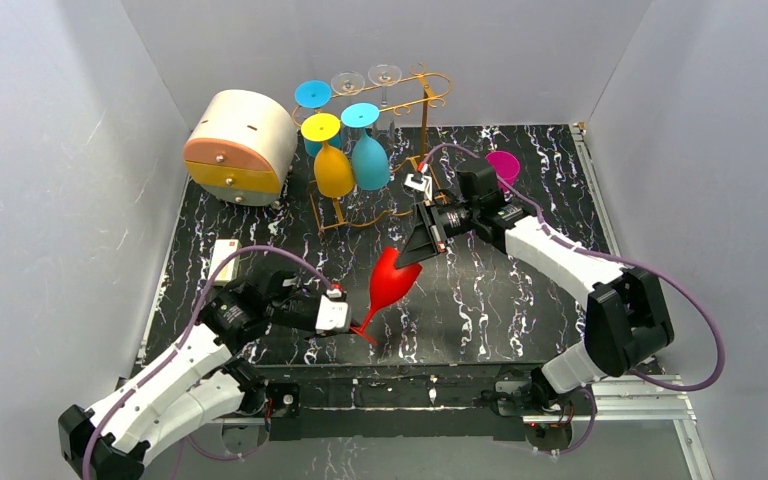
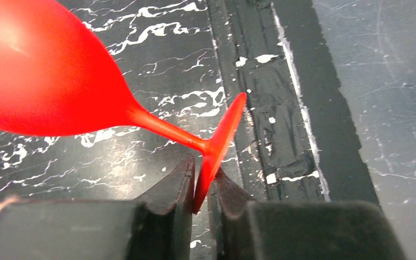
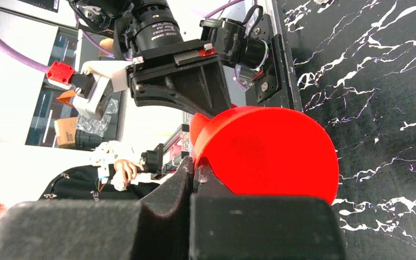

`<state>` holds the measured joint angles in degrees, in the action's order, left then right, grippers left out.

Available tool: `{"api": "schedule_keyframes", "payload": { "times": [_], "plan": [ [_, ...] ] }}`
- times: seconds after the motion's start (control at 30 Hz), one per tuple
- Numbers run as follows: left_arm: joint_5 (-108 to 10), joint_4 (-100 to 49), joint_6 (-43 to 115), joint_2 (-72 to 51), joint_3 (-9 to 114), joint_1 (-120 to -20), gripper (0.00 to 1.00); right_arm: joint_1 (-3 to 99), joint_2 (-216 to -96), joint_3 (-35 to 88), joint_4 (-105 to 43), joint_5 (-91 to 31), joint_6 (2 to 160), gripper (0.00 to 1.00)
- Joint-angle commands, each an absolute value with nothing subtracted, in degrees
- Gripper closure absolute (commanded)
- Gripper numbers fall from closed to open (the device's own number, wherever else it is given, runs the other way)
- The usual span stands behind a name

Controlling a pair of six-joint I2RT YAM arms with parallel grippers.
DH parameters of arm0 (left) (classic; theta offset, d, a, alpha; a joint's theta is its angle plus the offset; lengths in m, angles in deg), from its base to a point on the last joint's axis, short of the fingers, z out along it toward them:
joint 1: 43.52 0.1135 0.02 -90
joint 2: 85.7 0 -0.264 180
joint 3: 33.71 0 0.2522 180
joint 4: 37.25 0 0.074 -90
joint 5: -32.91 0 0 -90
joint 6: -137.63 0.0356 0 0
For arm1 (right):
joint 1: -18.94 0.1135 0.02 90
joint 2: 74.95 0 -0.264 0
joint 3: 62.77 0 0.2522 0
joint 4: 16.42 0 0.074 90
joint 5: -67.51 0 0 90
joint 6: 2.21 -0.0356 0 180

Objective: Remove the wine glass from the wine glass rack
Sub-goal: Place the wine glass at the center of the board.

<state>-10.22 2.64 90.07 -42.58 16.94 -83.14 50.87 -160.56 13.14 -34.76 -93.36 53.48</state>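
The red plastic wine glass (image 1: pixel 392 282) slants over the black marbled table (image 1: pixel 520 300), off the golden wire rack (image 1: pixel 422 110). The left gripper (image 2: pixel 201 187) has its jaws parting around the foot, low and near. The right gripper (image 3: pixel 195 173) has its jaws clamped on the bowl rim, higher and farther.

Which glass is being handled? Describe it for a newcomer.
From the golden wire rack at the back of the table, come forward to the middle. The red wine glass is held tilted, left gripper letting go of its foot, right gripper on its rim. The yellow glass and blue glass hang on the rack.
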Motion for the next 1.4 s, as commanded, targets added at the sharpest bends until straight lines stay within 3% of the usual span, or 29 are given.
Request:
{"api": "schedule_keyframes", "payload": {
  "times": [0.0, 0.07, 0.13, 0.27, 0.3, 0.33, 0.4, 0.53, 0.57, 0.7, 0.93, 1.23, 1.37],
  "plan": [
    [-13.6, -0.7, 83.9, -43.7, 17.2, -82.4, 0.81, 52.3, -157.1, 14.6, -34.8, -92.4, 55.0, 0.99],
    [-11.7, -0.7, 82.9, -44.9, 17.1, -82.3, 0.75, 52.4, -156.6, 14.5, -35.1, -92.5, 55.6, 0.99],
    [-11.5, -0.8, 82.3, -46.0, 17.1, -82.4, 0.60, 52.4, -156.0, 14.3, -36.0, -92.4, 57.4, 0.99],
    [-12.9, -0.2, 82.3, -46.5, 17.5, -82.3, 0.45, 52.3, -153.9, 13.7, -37.7, -90.1, 60.0, 0.99],
    [-13.1, -0.1, 82.2, -46.4, 17.6, -82.3, 0.38, 52.4, -153.3, 13.7, -38.0, -89.6, 60.6, 0.99],
    [-13.3, -0.1, 82.1, -46.3, 17.6, -82.4, 0.26, 52.3, -153.0, 13.7, -38.7, -88.8, 61.3, 0.99],
    [-14.4, -0.1, 81.6, -46.5, 17.7, -82.3, 0.15, 52.3, -152.1, 13.8, -41.1, -86.8, 63.5, 0.99],
    [-20.0, -5.3, 75.4, -50.0, 16.0, -82.4, 0.09, 52.4, -149.5, 13.4, -44.6, -80.6, 68.0, 0.99],
    [-20.5, -7.0, 73.8, -51.5, 15.2, -82.4, 0.04, 52.4, -148.7, 13.1, -44.7, -77.4, 68.4, 0.99],
    [-27.3, -16.0, 64.7, -56.8, 12.4, -82.4, 0.02, 52.4, -145.8, 11.7, -45.5, -68.6, 70.3, 0.99],
    [-54.8, -25.9, 43.7, -61.0, 9.5, -82.3, 0.02, 52.4, -140.0, 9.9, -46.3, -40.7, 70.7, 0.99],
    [-76.9, -11.0, 39.0, -57.7, 18.0, -82.3, 0.02, 51.8, -140.8, 10.9, -56.6, -3.0, 66.6, 0.99],
    [-84.1, -10.3, 37.4, -60.7, 17.1, -82.4, 0.02, 50.0, -145.0, 14.5, -64.1, 8.2, 62.0, 0.99]
  ]
}}
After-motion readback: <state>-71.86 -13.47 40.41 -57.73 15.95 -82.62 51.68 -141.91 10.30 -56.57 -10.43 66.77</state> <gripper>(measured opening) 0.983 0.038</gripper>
